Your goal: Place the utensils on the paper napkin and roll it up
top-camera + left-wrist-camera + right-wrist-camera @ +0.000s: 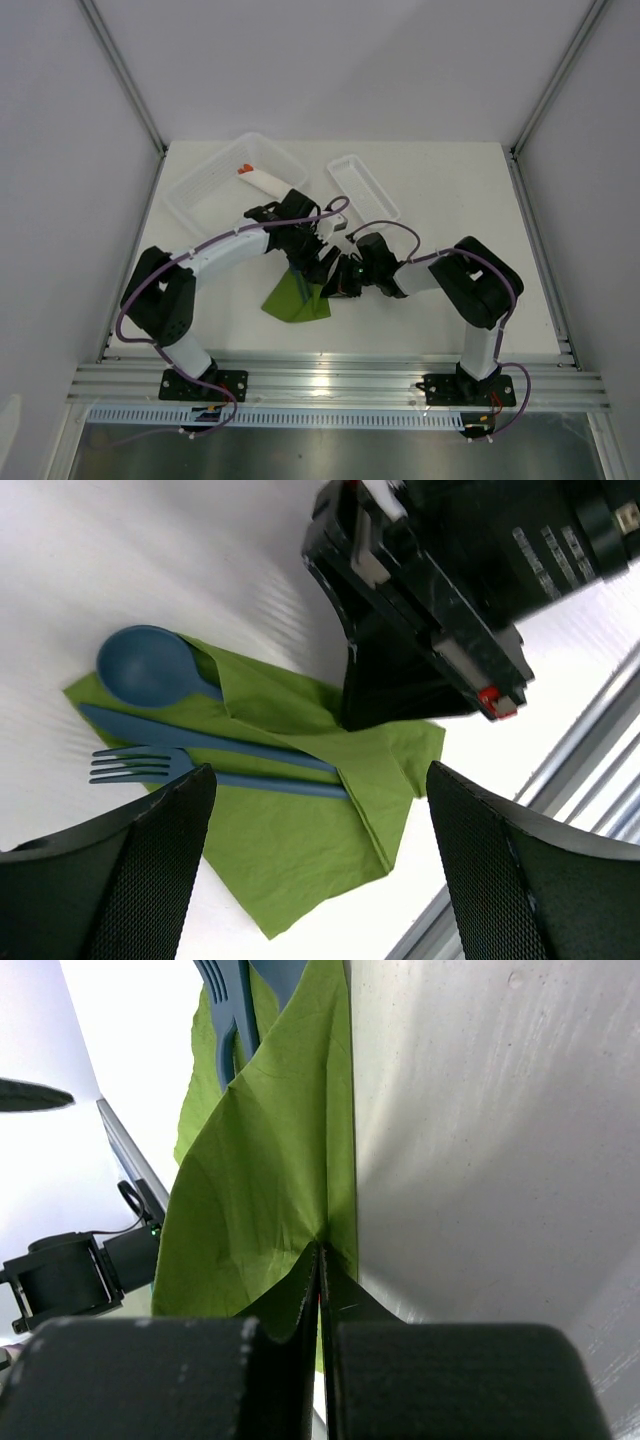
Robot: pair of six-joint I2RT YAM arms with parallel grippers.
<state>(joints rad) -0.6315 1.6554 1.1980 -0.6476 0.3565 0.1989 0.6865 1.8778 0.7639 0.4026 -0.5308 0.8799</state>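
Note:
The olive-green paper napkin (296,300) (300,830) (260,1170) lies on the white table, one flap folded over the handles of the dark blue utensils. In the left wrist view the spoon (150,665), knife (200,738) and fork (140,765) lie side by side on it, heads sticking out past the fold. My right gripper (320,1252) (336,281) is shut on the napkin's folded edge, seen from the left wrist as a black body (430,590). My left gripper (320,870) (306,252) hovers open above the napkin, holding nothing. The fork (225,1000) shows in the right wrist view.
A clear plastic bin (205,195) at the back left holds a white paper roll (265,182) with an orange tip. A smaller clear tray (362,186) lies beside it. An aluminium rail (340,380) runs along the table's near edge.

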